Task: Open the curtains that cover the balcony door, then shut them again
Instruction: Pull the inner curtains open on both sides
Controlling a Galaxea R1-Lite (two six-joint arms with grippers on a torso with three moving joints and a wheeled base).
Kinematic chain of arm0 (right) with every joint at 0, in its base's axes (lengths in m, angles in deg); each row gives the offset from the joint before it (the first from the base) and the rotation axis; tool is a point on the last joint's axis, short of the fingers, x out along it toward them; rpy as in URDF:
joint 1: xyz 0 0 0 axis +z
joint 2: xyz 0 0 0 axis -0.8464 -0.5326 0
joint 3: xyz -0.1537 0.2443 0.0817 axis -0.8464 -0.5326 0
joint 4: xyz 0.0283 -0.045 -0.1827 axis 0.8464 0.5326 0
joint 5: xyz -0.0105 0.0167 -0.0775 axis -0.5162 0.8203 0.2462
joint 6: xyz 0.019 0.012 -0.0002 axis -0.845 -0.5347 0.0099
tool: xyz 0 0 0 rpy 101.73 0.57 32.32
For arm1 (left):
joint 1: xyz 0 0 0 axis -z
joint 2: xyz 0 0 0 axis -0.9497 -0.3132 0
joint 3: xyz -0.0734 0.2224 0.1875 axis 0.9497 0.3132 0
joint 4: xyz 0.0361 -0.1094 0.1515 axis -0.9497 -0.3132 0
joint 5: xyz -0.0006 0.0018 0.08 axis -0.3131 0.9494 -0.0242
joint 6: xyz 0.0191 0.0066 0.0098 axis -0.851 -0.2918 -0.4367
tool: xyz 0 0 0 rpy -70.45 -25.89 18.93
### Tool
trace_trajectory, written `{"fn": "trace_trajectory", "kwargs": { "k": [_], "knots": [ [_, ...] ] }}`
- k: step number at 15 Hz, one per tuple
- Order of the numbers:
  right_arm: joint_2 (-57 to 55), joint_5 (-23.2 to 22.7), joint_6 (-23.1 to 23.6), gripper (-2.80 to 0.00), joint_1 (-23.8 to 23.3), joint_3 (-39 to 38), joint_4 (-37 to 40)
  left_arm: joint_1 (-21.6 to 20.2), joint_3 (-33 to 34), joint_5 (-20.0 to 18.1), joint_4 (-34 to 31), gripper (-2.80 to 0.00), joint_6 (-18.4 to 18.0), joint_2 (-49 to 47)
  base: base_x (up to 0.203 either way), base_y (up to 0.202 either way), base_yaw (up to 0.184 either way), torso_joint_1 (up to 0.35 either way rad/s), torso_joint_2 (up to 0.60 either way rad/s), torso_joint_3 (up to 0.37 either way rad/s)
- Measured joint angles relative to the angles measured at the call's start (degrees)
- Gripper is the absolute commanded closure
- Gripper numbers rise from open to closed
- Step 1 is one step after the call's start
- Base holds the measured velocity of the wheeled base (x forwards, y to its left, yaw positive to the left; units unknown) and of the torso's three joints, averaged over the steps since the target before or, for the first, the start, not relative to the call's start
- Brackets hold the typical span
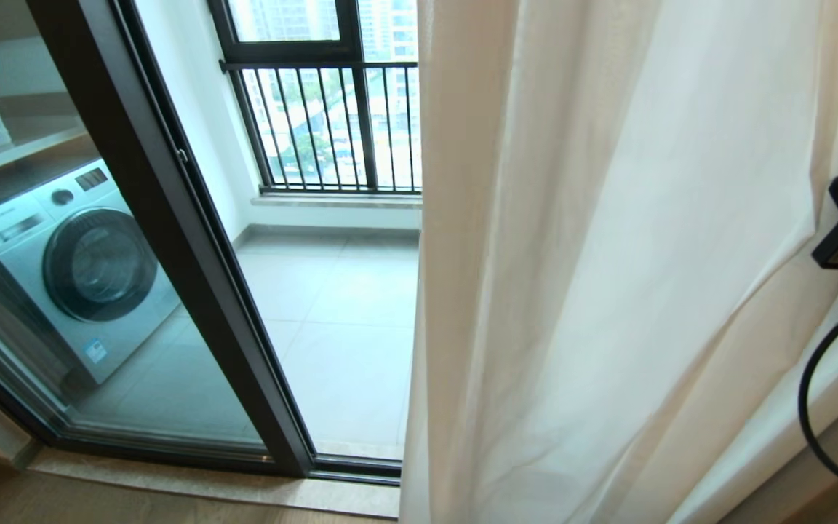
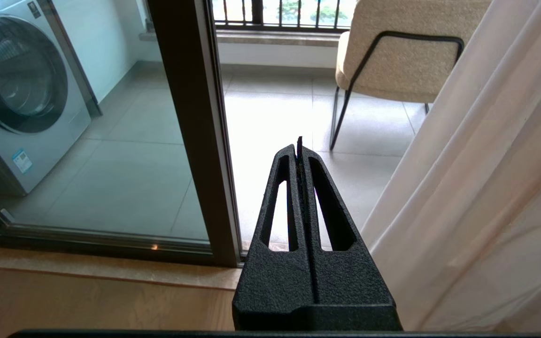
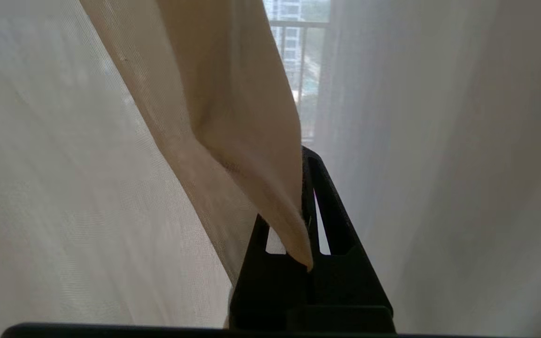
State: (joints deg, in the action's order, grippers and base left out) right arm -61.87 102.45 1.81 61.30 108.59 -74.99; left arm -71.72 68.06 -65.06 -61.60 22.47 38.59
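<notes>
Far left, behind the glass of the balcony door [image 1: 172,218], a washing machine [image 1: 73,266] stands on the balcony tiles; black railing [image 1: 332,127] beyond. Left gripper [image 2: 300,143] hangs low before the door frame, fingers pressed together, holding nothing. Curtains [image 1: 608,276] are bunched over the right half of the doorway, and the right gripper [image 3: 306,155], among them, is clamped on a fold.

balcony floor [image 1: 346,306]: grey tile | on it: washing machine [image 1: 77,269]
</notes>
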Motion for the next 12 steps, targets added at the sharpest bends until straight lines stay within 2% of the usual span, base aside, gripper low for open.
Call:
{"fn": "trace_trajectory", "kwargs": {
  "k": [5,8,12],
  "knots": [
    [1.60,-0.17,-0.44,0.00,-7.42,-0.26,2.16,0.00,0.00,-0.01,0.00,0.00,-0.01,0.00,0.000,0.000,0.000,0.000,0.00,0.000],
    [3.95,-0.18,-2.53,0.00,-11.87,-0.30,5.94,0.02,0.00,0.00,0.00,0.00,0.00,0.00,0.000,0.000,0.000,0.000,0.00,0.000],
    [5.39,-0.22,-3.98,0.00,-19.32,-0.26,6.97,0.00,0.00,0.00,0.00,0.00,-0.01,0.00,0.000,0.000,0.000,0.000,0.00,0.000]
  ]
}}
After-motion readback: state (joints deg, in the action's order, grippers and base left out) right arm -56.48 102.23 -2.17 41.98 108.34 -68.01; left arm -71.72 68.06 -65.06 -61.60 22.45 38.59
